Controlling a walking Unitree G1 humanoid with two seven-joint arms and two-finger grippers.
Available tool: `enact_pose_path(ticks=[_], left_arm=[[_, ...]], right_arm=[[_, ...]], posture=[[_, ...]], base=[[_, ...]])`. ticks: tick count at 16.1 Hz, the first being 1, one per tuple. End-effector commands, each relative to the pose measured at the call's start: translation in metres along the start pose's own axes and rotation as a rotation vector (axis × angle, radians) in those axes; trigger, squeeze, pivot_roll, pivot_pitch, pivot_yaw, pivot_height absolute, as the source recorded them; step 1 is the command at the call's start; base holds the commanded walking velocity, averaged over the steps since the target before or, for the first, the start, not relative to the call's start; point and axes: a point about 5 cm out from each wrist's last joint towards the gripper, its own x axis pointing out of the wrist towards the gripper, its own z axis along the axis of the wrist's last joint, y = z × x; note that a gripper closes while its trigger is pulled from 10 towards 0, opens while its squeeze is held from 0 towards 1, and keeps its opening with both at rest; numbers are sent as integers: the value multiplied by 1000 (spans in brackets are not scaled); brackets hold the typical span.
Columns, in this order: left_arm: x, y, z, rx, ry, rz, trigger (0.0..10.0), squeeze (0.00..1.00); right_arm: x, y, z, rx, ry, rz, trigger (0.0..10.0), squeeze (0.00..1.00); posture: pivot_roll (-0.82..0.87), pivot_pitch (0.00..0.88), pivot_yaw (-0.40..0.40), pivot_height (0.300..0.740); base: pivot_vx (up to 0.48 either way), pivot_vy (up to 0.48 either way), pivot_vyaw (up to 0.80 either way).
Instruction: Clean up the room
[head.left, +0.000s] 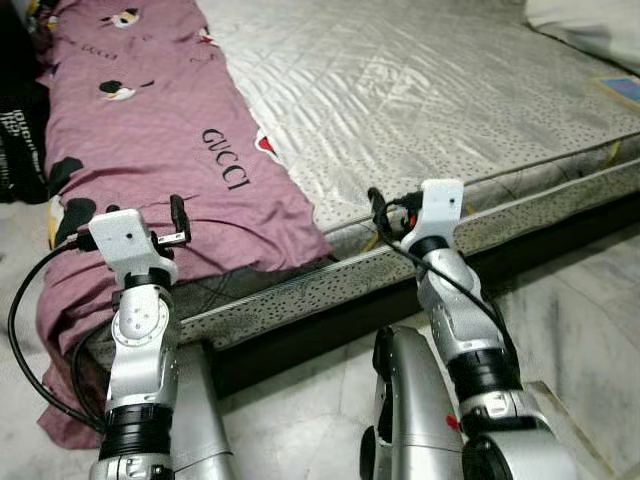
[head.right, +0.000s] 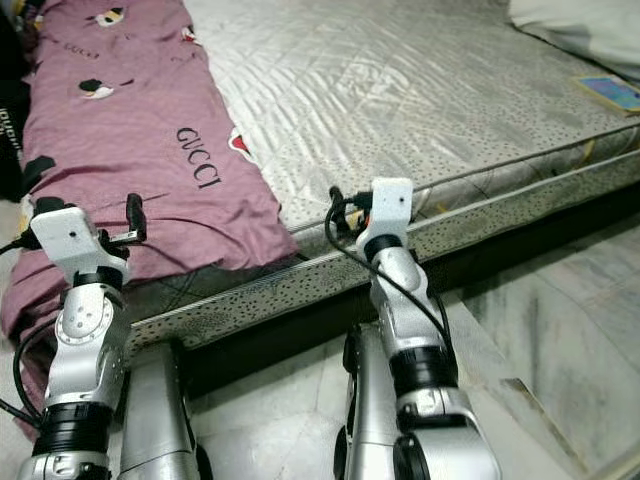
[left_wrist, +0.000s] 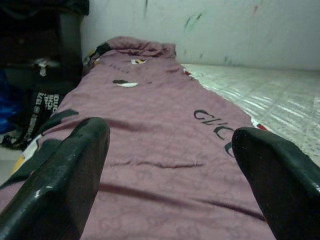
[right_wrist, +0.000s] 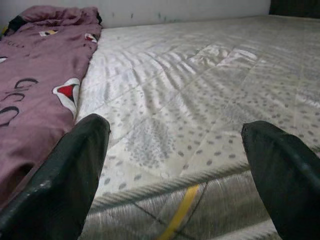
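A bare mattress (head.left: 430, 90), quilted and silvery with a speckled border, takes up most of the scene and runs from the near edge far back toward a pale wall. Along its left side lies a long mauve blanket (head.left: 140, 130), the thing to be tidied, printed with "GUCCI" lettering and black, white and red patches; its near end spills over the mattress's near-left corner and hangs down toward the floor. The marble floor (head.left: 580, 300), pale and veined, lies in front of the bed and to the right.

At the far right corner of the mattress rests a white pillow (head.left: 590, 25), and near it, at the right edge, a small flat blue item (head.right: 610, 92) that is too small to identify. Dark bags or clothes (head.left: 18, 140) sit on the floor to the left of the blanket.

The left gripper (left_wrist: 170, 165) hovers low over the near end of the blanket, its two black fingers spread wide with nothing between them. The right gripper (right_wrist: 175, 170) is held just over the mattress's near edge, to the right of the blanket, its fingers likewise spread wide apart and empty.
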Motion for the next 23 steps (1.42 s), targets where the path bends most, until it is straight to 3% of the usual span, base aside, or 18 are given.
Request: enact_pose_path(ticks=[1, 7, 11, 16, 23], left_arm=[[6, -1, 11, 0, -30, 0, 10000, 0], [16, -10, 18, -35, -19, -25, 10000, 0], [18, -11, 17, -29, -9, -37, 10000, 0], [19, -9, 17, -47, -8, -15, 10000, 0], [21, -19, 14, -52, 5, -55, 10000, 0]], right_arm=[[3, -2, 2, 6, -7, -10, 10000, 0], [11, 3, 15, 66, -81, 25, 10000, 0], [16, 11, 22, 106, -113, 37, 10000, 0], [17, 14, 21, 86, -109, 59, 10000, 0], [16, 7, 23, 66, -121, 31, 10000, 0]], posture=[[-47, 0, -2, 426], [-72, 0, 14, 430], [-77, 0, 29, 474], [-71, 0, 4, 508], [-88, 0, 9, 561]], base=[[0, 0, 0], [0, 0, 0], [0, 0, 0], [0, 0, 0], [0, 0, 0]])
